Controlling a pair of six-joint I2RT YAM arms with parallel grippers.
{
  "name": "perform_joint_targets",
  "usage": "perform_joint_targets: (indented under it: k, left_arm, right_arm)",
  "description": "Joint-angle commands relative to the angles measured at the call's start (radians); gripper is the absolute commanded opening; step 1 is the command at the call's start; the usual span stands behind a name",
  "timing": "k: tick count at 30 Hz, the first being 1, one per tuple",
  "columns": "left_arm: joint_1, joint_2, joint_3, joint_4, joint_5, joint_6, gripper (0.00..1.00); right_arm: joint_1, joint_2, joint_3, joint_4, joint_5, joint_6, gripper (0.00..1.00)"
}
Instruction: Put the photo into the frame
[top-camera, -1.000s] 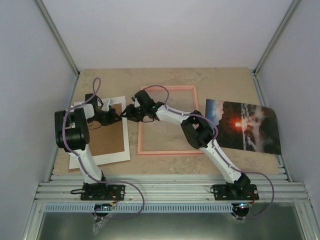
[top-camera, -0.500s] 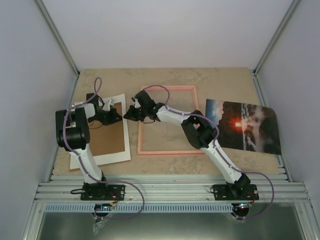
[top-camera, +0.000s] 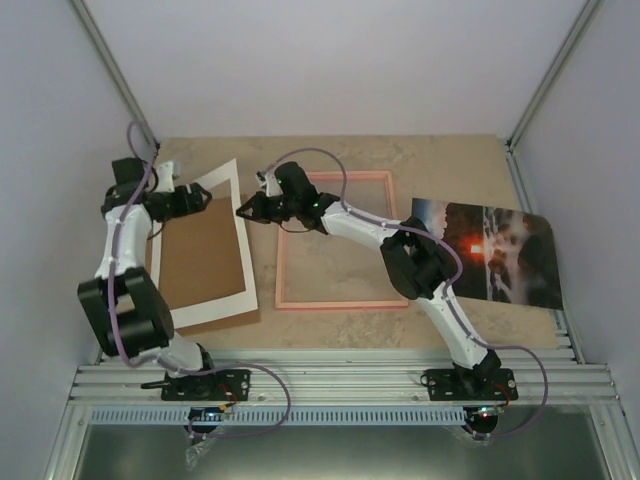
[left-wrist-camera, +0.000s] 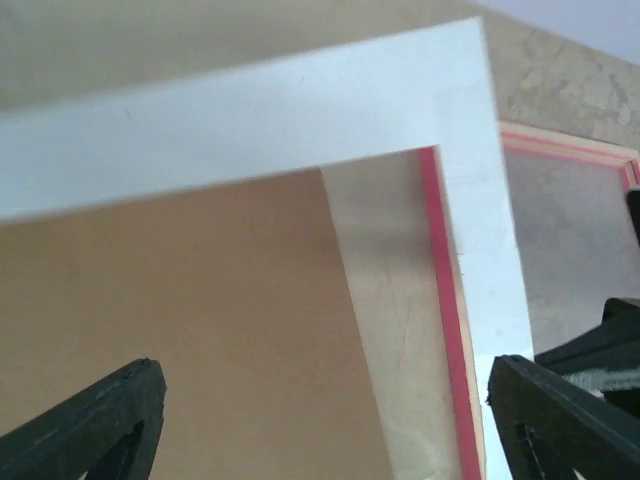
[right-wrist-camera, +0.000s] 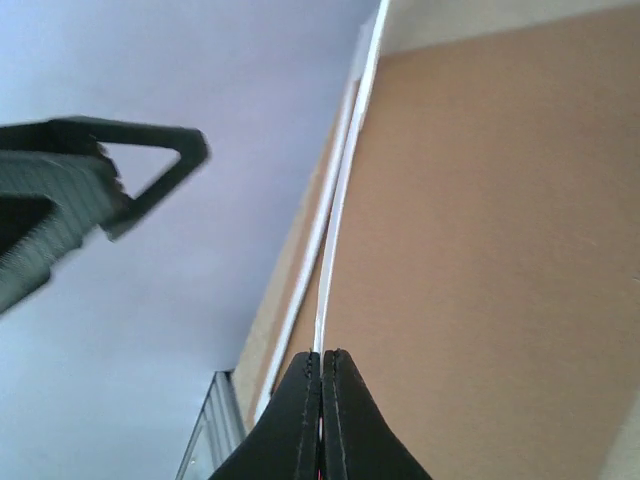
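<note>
My right gripper (top-camera: 243, 210) is pinched tight on the thin edge of the white mat (top-camera: 247, 262). My left gripper (top-camera: 200, 197) gapes wide over the mat's upper corner, holding nothing. The frame (top-camera: 340, 304) lies centre, just beside my right fingers, and the photo (top-camera: 485, 250) lies far right, almost touching the frame.

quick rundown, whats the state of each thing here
photo: flat on the table, outside the frame
frame: flat, empty
white mat: edge pinched, over the brown board
brown board: under the white mat
left gripper: open, holding nothing
right gripper: shut on the white mat
</note>
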Motion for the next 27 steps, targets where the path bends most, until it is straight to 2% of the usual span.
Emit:
perform_joint_targets:
  k: [1, 8, 15, 21, 27]
  left_arm:
    - [0.004, -0.146, 0.048, -0.095, -0.097, 0.034, 0.97]
    - [0.003, -0.205, 0.061, -0.194, -0.103, 0.09, 0.99]
    - [-0.021, -0.203, 0.022, -0.205, -0.05, 0.105, 0.99]
    - [-0.075, -0.216, -0.009, -0.174, -0.078, 0.093, 0.99]
    - [-0.088, -0.2, -0.022, -0.156, -0.074, 0.072, 0.99]
  right_arm:
    - [-0.007, -0.106, -0.036, 0.05, -0.051, -0.056, 0.0]
    - [-0.104, -0.29, -0.24, 0.015, -0.17, -0.124, 0.01]
    - [-0.274, -0.51, -0.574, 0.034, -0.296, -0.179, 0.0]
    - [-0.468, -0.544, -0.686, -0.065, -0.387, -0.342, 0.0]
    - [-0.602, -0.56, -0.753, -0.211, -0.416, -0.54, 0.01]
